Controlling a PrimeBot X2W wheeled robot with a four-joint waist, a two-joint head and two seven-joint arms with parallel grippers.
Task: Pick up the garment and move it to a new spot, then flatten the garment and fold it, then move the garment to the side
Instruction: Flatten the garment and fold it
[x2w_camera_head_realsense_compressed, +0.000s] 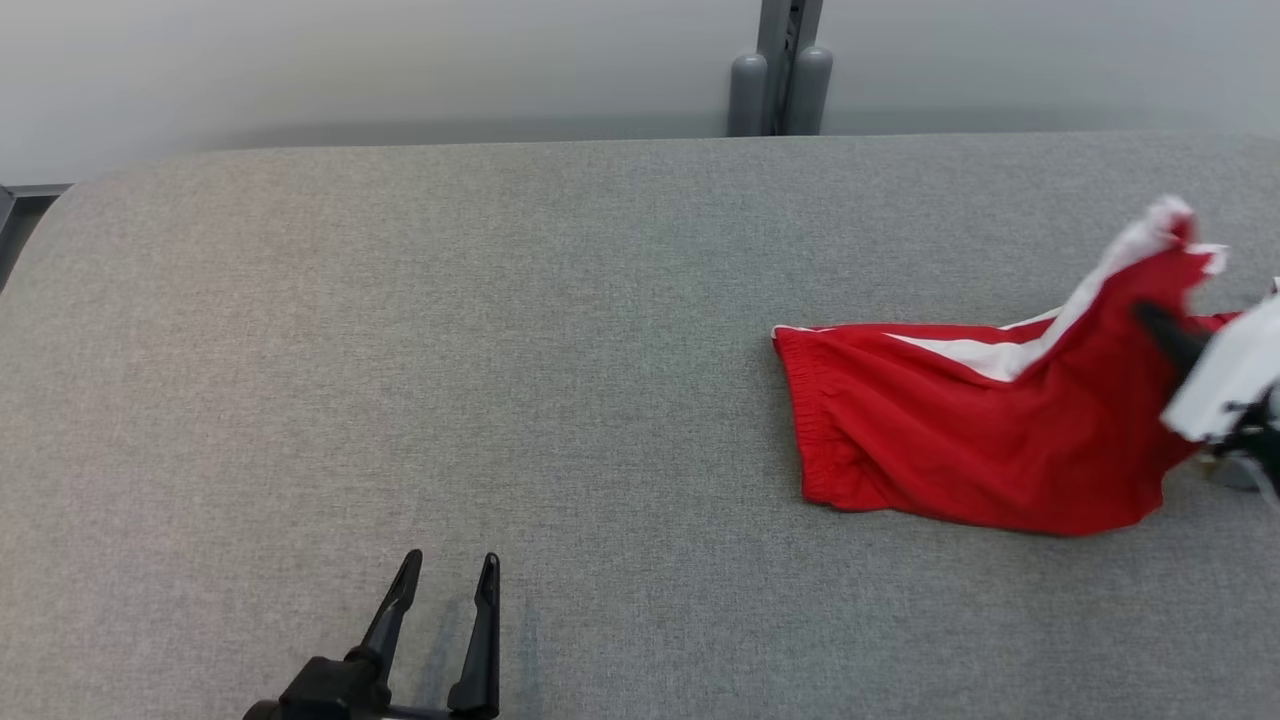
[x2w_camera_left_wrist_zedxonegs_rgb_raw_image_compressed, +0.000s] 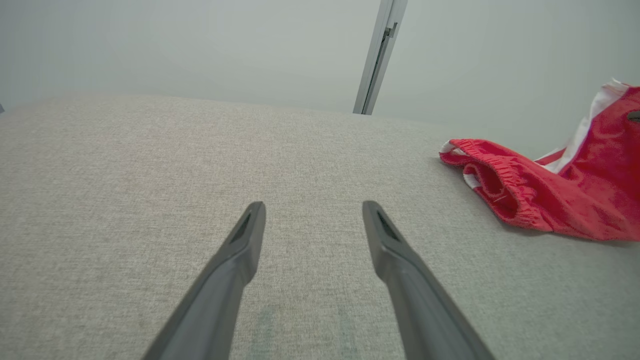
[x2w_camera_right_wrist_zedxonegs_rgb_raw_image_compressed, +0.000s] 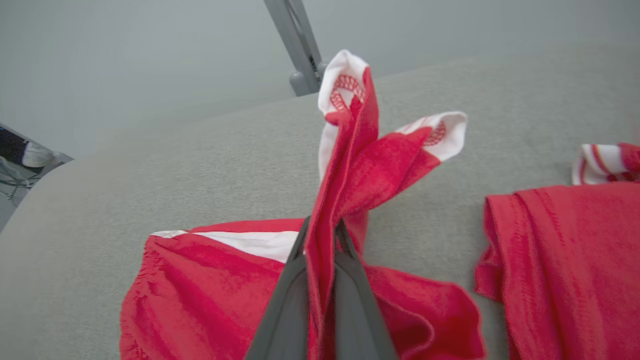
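The garment (x2w_camera_head_realsense_compressed: 960, 440) is a pair of red shorts with white side stripes, lying at the right of the grey table (x2w_camera_head_realsense_compressed: 400, 350), its elastic waistband toward the middle. My right gripper (x2w_camera_head_realsense_compressed: 1150, 318) is shut on a fold of the red cloth and holds it raised, so a white-edged hem stands up above the fingers. In the right wrist view the fingers (x2w_camera_right_wrist_zedxonegs_rgb_raw_image_compressed: 295, 280) pinch that fold of the garment (x2w_camera_right_wrist_zedxonegs_rgb_raw_image_compressed: 210, 285). My left gripper (x2w_camera_head_realsense_compressed: 452, 565) stands open and empty over bare table near the front edge. It (x2w_camera_left_wrist_zedxonegs_rgb_raw_image_compressed: 314, 207) is well apart from the garment (x2w_camera_left_wrist_zedxonegs_rgb_raw_image_compressed: 565, 200).
A grey post (x2w_camera_head_realsense_compressed: 780, 70) stands behind the table's far edge. More red cloth (x2w_camera_right_wrist_zedxonegs_rgb_raw_image_compressed: 565, 265) with a red-and-white striped bit lies to the right in the right wrist view; I cannot tell whether it belongs to the same garment. The table's left corner is rounded.
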